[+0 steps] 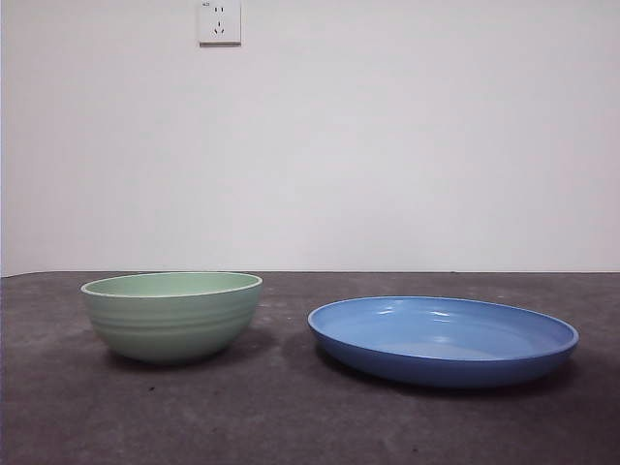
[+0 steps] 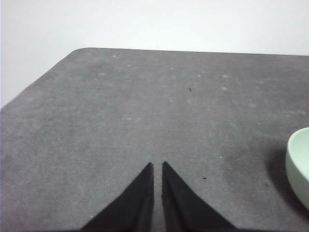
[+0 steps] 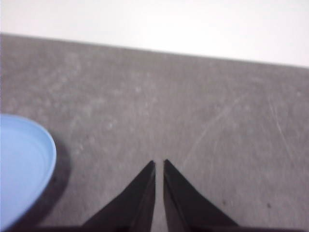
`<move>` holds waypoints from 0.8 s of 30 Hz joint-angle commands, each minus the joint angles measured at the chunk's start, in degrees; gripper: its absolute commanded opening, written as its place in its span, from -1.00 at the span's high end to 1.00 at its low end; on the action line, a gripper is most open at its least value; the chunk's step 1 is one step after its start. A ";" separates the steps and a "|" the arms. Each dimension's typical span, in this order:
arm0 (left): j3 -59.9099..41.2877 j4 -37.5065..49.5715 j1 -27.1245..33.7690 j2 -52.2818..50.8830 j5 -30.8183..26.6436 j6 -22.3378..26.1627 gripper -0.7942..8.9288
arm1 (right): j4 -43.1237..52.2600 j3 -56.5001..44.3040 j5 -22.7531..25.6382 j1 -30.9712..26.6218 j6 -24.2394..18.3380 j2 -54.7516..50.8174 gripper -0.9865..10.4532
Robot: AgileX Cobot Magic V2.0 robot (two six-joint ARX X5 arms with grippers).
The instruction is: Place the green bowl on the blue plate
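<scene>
Nearest the front camera lies the blue plate [image 1: 443, 341], resting flat on the dark grey worktop [image 1: 291, 417], with the green bowl [image 1: 172, 316] standing upright beside it, apart from it, a strip of bare worktop between the two. Both vessels are seen to be empty. A white wall socket [image 1: 220, 21] is noted on the wall behind.

No arm is seen in the front view. The left gripper [image 2: 157, 166] is held above bare worktop with its jaws drawn nearly together, only a thin slit between the tips, and nothing is held. An edge of the green bowl is caught at the side of the left wrist view, so this gripper is judged the nearer to it. The right gripper [image 3: 159, 164] is likewise closed to a narrow gap and empty, with part of the blue plate showing at the side of its view.

The task is judged not yet begun. For the approach, the jaws would have to be opened first, and a grasp over the bowl's rim, one jaw inside and one outside, is recommended, as the glazed, sloping side offers little purchase. The bowl should be lifted clear of the plate's raised rim before being carried across, and lowered centrally and level to avoid tipping or chipping.
</scene>
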 commanded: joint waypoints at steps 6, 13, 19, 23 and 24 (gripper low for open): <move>0.00 0.17 -0.13 0.17 0.11 -5.33 0.80 | 2.62 -0.07 -5.60 0.04 10.99 -0.15 0.79; 8.04 -0.63 -1.68 3.65 2.01 -11.61 0.80 | 1.44 4.90 -7.04 0.31 20.96 -0.09 0.81; 18.78 -2.49 -3.19 11.02 4.09 -14.19 0.80 | -3.52 13.68 -8.37 0.33 29.24 2.12 0.81; 28.26 -8.37 -3.80 17.27 9.92 -14.19 0.80 | -11.04 22.36 -14.71 0.33 29.79 5.95 0.81; 30.47 -10.14 -3.89 18.58 11.61 -14.19 0.80 | -13.22 24.55 -16.11 0.33 29.77 7.02 0.81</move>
